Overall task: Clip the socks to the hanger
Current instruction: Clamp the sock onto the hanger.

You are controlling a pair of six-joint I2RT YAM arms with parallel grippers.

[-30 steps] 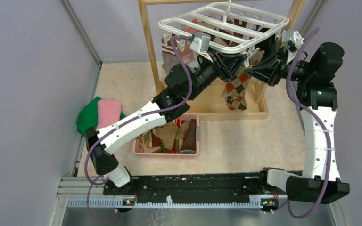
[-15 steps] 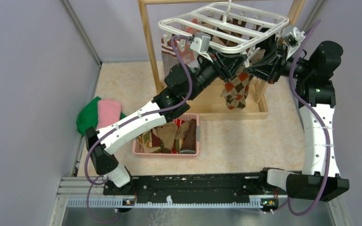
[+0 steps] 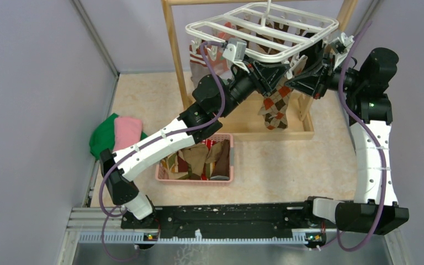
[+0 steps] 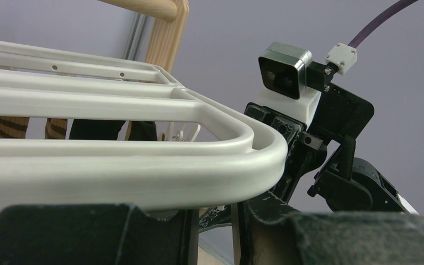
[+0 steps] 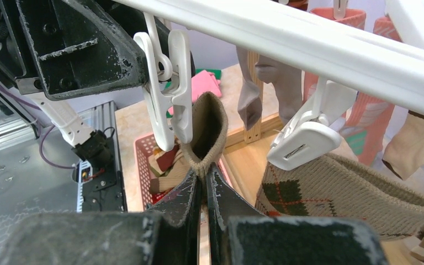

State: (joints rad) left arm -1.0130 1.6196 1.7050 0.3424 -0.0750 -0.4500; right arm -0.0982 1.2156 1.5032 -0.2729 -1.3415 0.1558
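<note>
Overhead, the hanger (image 3: 262, 30) hangs inside the wooden stand (image 3: 173, 49), and both arms reach up beneath its near side. The left gripper (image 3: 267, 74) and the right gripper (image 3: 295, 83) meet under the front rail, close together. An argyle sock (image 3: 276, 106) dangles just below them. On the table near the arm bases sits a pink basket (image 3: 163, 175) with more socks (image 3: 199, 157) in it. Green and pink cloths (image 3: 116, 135) lie to its left.

From the left wrist, a rounded corner of the hanger fills the middle of the view, lying across and just above the two blurred left fingers (image 4: 61, 232). Only a slim gap shows between them, and nothing held can be seen there from this angle. The right wrist's camera (image 4: 284, 69) faces in from just beyond the corner.

From the right wrist, the fingers are pressed together on the cuff of a brown sock (image 5: 207, 130), which stands up as a loop directly under the rail. A clip (image 5: 168, 94) hangs at the sock's left, touching or nearly touching it, its lower tips slightly apart. The clip's upper end sits between the black left fingers, which appear to pinch it. A second clip (image 5: 303, 143) hangs to the right, tilted, over the argyle sock's edge. Farther back, grey and pink socks hang from other clips.
</note>
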